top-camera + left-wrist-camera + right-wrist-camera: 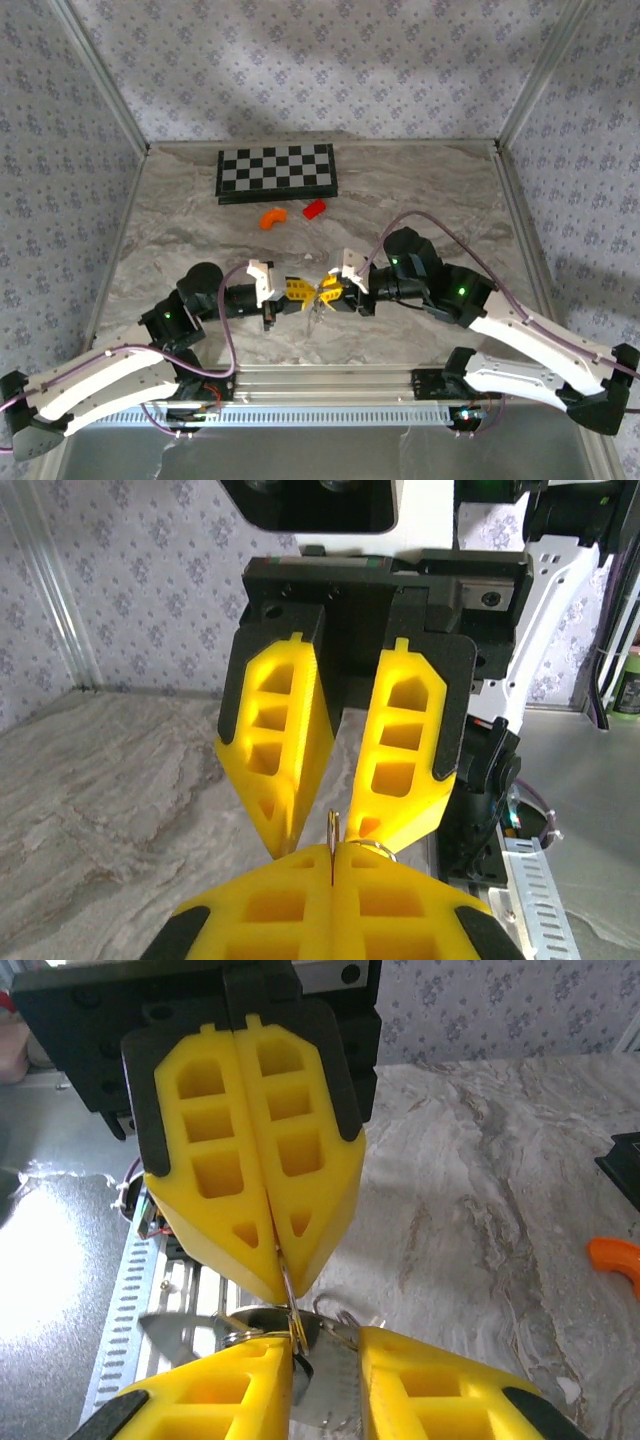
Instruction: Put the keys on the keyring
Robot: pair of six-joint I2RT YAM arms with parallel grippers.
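Near the front edge of the marbled counter (420, 190), the two arms reached inward and met tip to tip above the surface. The left end effector (308, 292) was clenched, its yellow fingers (250, 1160) pressed together along their whole length. The thin silvery keyring (290, 1305) was pinched at their tips. In the left wrist view the ring's edge rose out of the seam between that arm's own fingers.

The right end effector (324, 293) faced it from the opposite side with its jaws parted. Its two yellow fingers (410, 750) stood on either side of the ring with a clear gap between them. In the right wrist view the keys (325, 1395) hung from the ring as flat silvery pieces. One blade lay in the gap between the right fingers and another stuck out to the left. Whether either right pad pressed on a key could not be told. From above, the bunch showed as a small pale glint just below the meeting fingertips.

Farther back on the counter lay a curved orange piece (272, 217), with a red block (315, 208) just beside it. A checkerboard (277, 172) lay flat beyond them, near the back wall.
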